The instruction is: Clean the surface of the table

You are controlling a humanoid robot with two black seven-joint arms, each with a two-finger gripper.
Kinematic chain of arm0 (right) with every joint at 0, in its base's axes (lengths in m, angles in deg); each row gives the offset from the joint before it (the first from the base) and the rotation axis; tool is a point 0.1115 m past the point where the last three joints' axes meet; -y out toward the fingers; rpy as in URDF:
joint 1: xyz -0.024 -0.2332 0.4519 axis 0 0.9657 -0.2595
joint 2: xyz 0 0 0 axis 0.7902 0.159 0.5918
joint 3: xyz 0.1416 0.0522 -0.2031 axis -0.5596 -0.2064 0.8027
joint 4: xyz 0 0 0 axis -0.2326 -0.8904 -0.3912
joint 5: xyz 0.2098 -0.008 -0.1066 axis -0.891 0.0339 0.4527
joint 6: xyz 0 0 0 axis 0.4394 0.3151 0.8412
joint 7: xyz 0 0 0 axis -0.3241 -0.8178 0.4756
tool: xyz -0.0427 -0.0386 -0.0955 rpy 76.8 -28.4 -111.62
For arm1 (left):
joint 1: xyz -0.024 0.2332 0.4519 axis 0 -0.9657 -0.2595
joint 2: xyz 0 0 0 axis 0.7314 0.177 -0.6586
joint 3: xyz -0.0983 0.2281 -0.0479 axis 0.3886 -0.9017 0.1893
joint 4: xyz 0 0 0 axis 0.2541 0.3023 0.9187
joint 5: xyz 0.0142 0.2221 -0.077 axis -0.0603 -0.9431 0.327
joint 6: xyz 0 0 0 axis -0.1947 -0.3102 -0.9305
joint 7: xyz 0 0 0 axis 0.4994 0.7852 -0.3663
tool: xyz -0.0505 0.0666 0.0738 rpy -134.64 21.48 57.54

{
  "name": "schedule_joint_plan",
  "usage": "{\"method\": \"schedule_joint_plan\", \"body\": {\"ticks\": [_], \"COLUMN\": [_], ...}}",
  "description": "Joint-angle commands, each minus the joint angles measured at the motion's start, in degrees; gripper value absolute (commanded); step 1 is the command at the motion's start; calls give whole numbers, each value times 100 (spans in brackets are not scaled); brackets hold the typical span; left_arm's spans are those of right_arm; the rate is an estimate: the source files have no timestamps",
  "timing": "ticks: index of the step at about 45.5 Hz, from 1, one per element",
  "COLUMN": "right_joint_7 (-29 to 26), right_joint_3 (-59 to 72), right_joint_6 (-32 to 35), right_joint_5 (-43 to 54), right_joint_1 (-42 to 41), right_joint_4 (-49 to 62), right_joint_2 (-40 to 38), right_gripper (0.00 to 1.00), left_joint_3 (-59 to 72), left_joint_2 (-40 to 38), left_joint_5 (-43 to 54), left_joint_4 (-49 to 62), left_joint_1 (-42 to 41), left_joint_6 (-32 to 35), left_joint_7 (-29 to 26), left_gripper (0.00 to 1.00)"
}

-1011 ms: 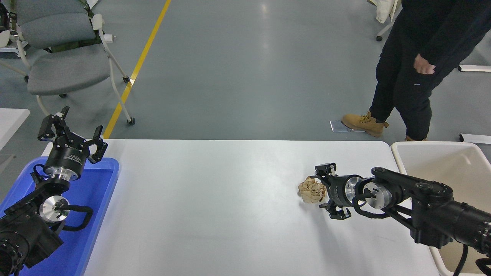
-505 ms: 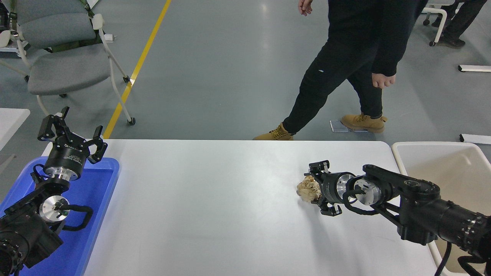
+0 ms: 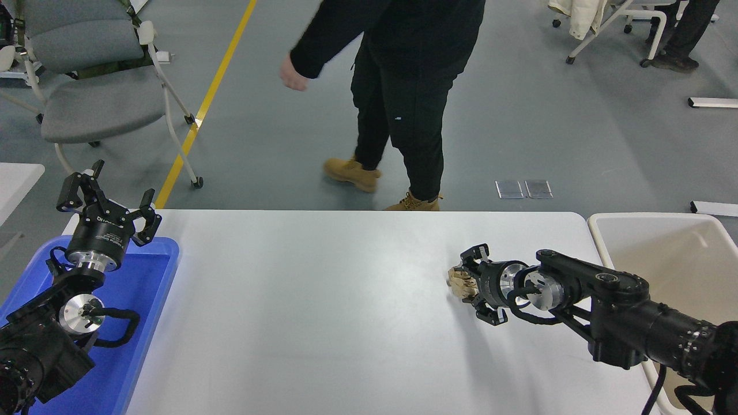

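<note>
Two black robot arms reach over one white desk (image 3: 323, 323) that fills the lower half of the head view. One crumpled ball of tan paper (image 3: 459, 281) lies on the desk surface at its right side, the only loose item on it. The right end effector (image 3: 468, 282), coming in from the lower right, has its fingers set around this paper ball, one above and one below, closed in against it. The left end effector (image 3: 106, 202) stands parked at the lower left with its fingers spread wide, holding nothing, above one blue tray (image 3: 147, 300) at the desk's left end. One beige bin (image 3: 669, 242) sits just beside the desk's right end. One person (image 3: 403, 75) in dark clothes and tan boots stands on the grey floor beyond the far edge. One grey chair (image 3: 92, 86) stands at the upper left.
</note>
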Motion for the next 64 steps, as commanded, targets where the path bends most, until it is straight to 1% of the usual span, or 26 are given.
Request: {"method": "schedule_joint_plan", "body": {"ticks": [1, 7, 18, 22, 30, 40, 44, 54, 60, 64], "right_joint_7": [-188, -250, -250, -250, -312, -338, -356, -365, -356, -356], "right_joint_3": [1, 1, 71, 80, 176, 747, 1002, 1442, 1302, 977], "right_joint_6": [12, 38, 74, 82, 82, 284, 293, 372, 1022, 1426], "right_joint_5": [105, 96, 113, 306, 746, 1669, 1801, 2047, 2512, 2627], "right_joint_1": [24, 42, -2, -28, -64, -99, -169, -512, -626, -644], "right_joint_4": [16, -27, -185, -387, -1213, -2110, -2496, -3841, -4316, -4492], "right_joint_2": [19, 19, 10, -34, -561, -1123, -1474, -2748, -3706, -4225], "right_gripper": [13, 0, 0, 0, 0, 0, 0, 0, 0, 0], "left_joint_3": [0, 0, 0, 0, 0, 0, 0, 0, 0, 0], "left_joint_2": [0, 0, 0, 0, 0, 0, 0, 0, 0, 0], "left_joint_5": [0, 0, 0, 0, 0, 0, 0, 0, 0, 0], "left_joint_4": [-5, -5, 4, -5, -5, -5, -5, -5, -5, -5], "left_joint_1": [-2, -2, 6, 7, 7, 7, 6, 7, 7, -2], "left_joint_6": [0, 0, 0, 0, 0, 0, 0, 0, 0, 0], "left_joint_7": [0, 0, 0, 0, 0, 0, 0, 0, 0, 0], "left_gripper": [100, 100, 100, 100, 100, 100, 100, 100, 100, 100]}}
